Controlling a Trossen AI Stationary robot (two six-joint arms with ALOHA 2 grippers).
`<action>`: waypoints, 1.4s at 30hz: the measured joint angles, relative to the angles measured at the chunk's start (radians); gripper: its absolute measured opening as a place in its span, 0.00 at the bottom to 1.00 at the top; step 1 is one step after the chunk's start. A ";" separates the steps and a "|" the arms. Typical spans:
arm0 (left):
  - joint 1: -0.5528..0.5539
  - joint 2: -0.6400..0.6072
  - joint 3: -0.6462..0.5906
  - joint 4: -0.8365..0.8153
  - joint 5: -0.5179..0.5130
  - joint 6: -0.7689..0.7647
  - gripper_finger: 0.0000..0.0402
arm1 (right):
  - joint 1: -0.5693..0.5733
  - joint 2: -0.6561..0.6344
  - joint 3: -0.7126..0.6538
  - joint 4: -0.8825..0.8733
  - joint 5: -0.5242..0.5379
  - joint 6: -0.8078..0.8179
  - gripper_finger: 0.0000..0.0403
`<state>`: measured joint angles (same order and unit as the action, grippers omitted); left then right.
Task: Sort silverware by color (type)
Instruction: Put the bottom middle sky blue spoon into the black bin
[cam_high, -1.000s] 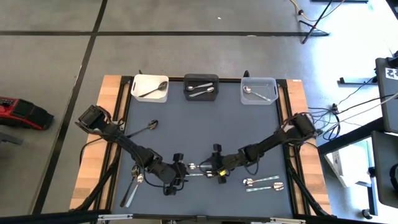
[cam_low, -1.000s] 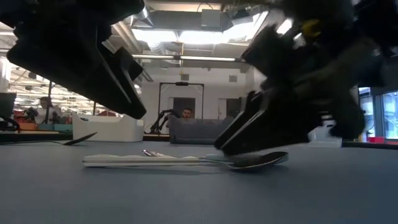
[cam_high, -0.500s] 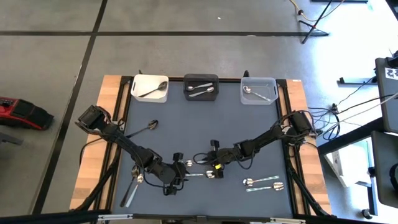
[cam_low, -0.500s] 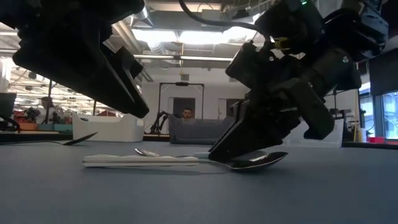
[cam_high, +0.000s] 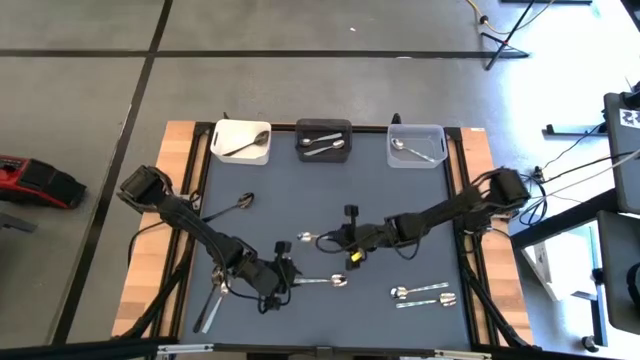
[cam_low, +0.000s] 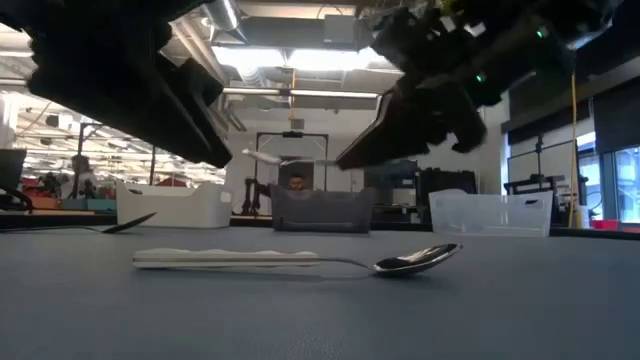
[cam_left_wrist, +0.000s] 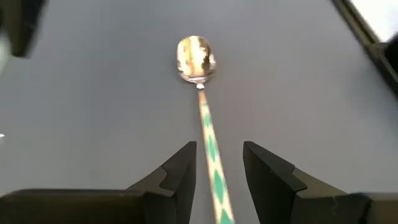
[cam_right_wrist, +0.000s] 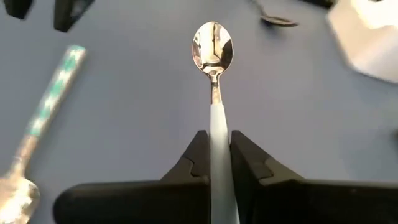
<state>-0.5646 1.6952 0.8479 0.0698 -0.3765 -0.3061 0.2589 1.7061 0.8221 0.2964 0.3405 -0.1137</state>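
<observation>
High view: right gripper hung mid-desk, a white-handled spoon sticking out toward the left arm. Left gripper sat near the front edge, the green-patterned spoon lying just ahead of it.

Low view: held spoon was raised off the desk; the other spoon lay flat.

Left wrist view: jaws apart, spoon handle between the fingers, bowl beyond.

Right wrist view: jaws clamped on the white handle, bowl ahead.

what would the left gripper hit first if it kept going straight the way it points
Probably the green-patterned spoon: its handle already lies between the open left gripper fingers and its bowl sits straight ahead. Depth past it is unclear.
</observation>
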 joint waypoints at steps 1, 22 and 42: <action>0.001 -0.007 -0.001 -0.017 -0.010 0.007 0.31 | -0.015 -0.028 0.000 -0.018 0.009 -0.017 0.04; 0.271 -0.111 -0.125 0.029 0.029 0.082 0.31 | -0.676 -0.072 0.001 0.150 -0.333 -0.234 0.07; 0.331 -0.110 -0.125 0.032 0.049 0.108 0.31 | -0.809 0.158 0.114 0.301 -0.371 -0.233 0.34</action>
<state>-0.2333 1.5848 0.7227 0.1016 -0.3272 -0.1978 -0.5499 1.8637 0.9360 0.5969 -0.0304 -0.3463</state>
